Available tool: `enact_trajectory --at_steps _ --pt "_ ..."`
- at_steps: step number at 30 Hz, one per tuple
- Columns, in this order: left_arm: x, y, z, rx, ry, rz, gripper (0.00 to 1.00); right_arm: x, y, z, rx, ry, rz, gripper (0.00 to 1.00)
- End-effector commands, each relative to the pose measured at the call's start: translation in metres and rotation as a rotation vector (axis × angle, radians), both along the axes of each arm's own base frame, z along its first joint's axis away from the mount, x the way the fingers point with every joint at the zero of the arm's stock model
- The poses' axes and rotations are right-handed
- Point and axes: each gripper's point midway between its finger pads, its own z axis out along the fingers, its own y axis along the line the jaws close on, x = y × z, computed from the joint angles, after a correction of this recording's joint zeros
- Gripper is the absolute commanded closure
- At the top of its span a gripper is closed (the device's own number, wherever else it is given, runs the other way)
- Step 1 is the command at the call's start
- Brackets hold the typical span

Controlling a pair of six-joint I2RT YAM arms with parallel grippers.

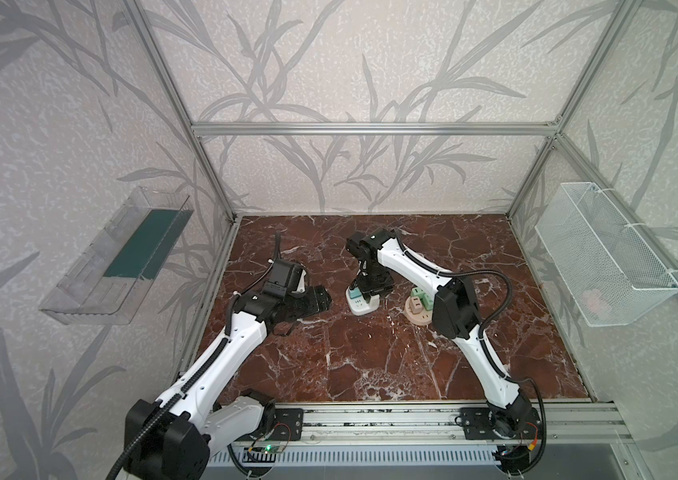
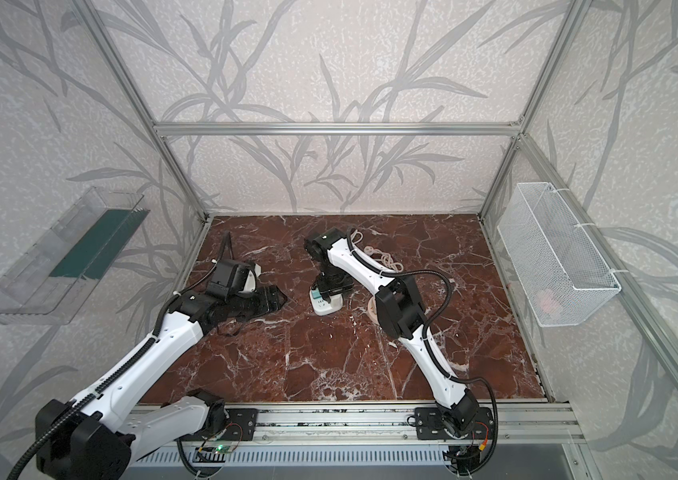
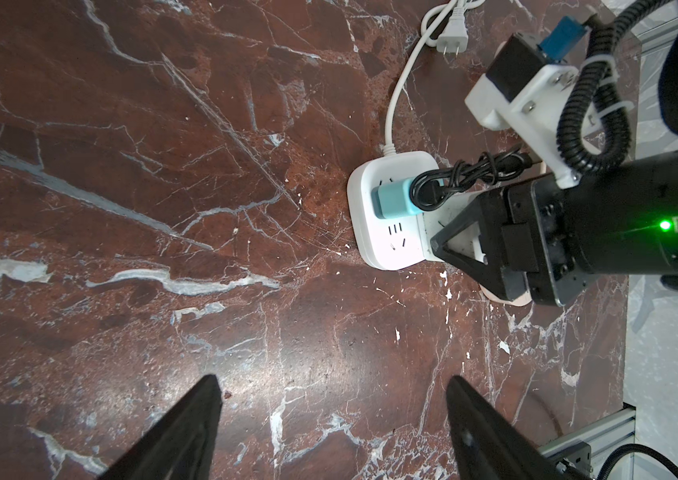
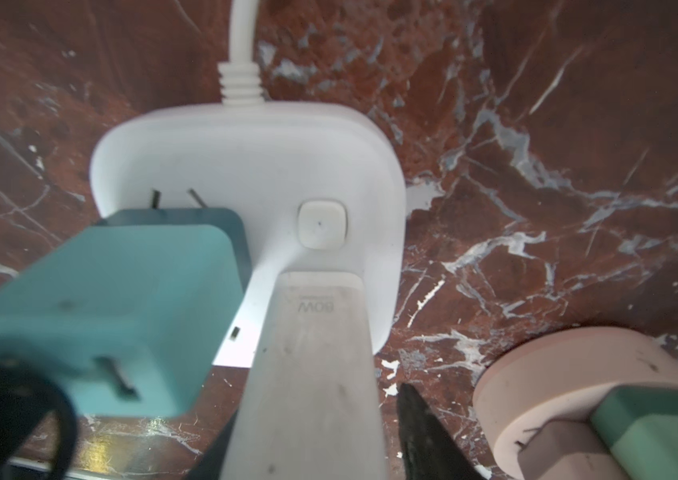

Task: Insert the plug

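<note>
Plug (image 4: 312,374) upright on power strip (image 4: 246,145), right gripper (image 1: 370,296) vertical, loose around it

The left arm (image 1: 221,353) reached forward and low from its base. Its left wrist (image 1: 262,307) turned toward the middle, and the left hand (image 3: 331,388) slanted steeply down with its two fingers (image 3: 200,415) spread wide. The right arm (image 1: 479,357) rose to a high elbow, then sloped away and toward the left. Its right wrist (image 1: 368,245) folded over so that the right hand (image 1: 372,296) pointed straight down, its fingers parted a little. A green light (image 3: 664,225) glowed on that arm near the hand.
</note>
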Motion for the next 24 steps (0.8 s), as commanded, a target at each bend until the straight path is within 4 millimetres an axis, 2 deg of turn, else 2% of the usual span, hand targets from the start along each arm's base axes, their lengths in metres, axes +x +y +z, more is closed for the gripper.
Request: enact_trajectory --at_steps 1,5,8,9,10,13,15,18,20,22,24 --pt "0.006 0.006 0.013 0.038 -0.028 0.008 0.17 0.005 0.002 0.074 0.130 -0.160 -0.029 0.45" --pt "0.009 0.011 0.019 0.062 -0.044 0.029 0.16 -0.011 -0.007 0.106 0.219 -0.220 -0.026 0.39" --pt "0.011 0.018 0.019 0.088 -0.057 0.065 0.15 -0.030 -0.025 0.115 0.227 -0.240 -0.009 0.31" --pt "0.013 0.021 0.019 0.099 -0.062 0.081 0.15 -0.036 -0.031 0.116 0.232 -0.246 0.008 0.22" --pt "0.015 0.024 0.018 0.106 -0.073 0.098 0.15 -0.040 -0.038 0.115 0.226 -0.270 0.021 0.00" --pt "0.024 0.030 0.018 0.104 -0.151 0.152 0.15 -0.044 -0.066 0.116 0.222 -0.402 0.034 0.01" --pt "0.032 0.035 0.024 0.101 -0.261 0.187 0.12 -0.043 -0.086 0.119 0.207 -0.506 0.015 0.01" --pt "0.042 0.050 0.049 0.123 -0.515 0.237 0.01 -0.034 -0.121 0.129 0.168 -0.719 -0.052 0.01" --pt "0.044 0.059 0.068 0.162 -0.723 0.250 0.01 -0.030 -0.147 0.137 0.134 -0.838 -0.125 0.01" --pt "0.043 0.077 0.070 0.186 -0.839 0.336 0.01 -0.030 -0.170 0.138 0.108 -0.926 -0.202 0.01" --pt "0.042 0.093 0.071 0.255 -0.868 0.399 0.01 -0.029 -0.181 0.135 0.111 -0.983 -0.236 0.01"
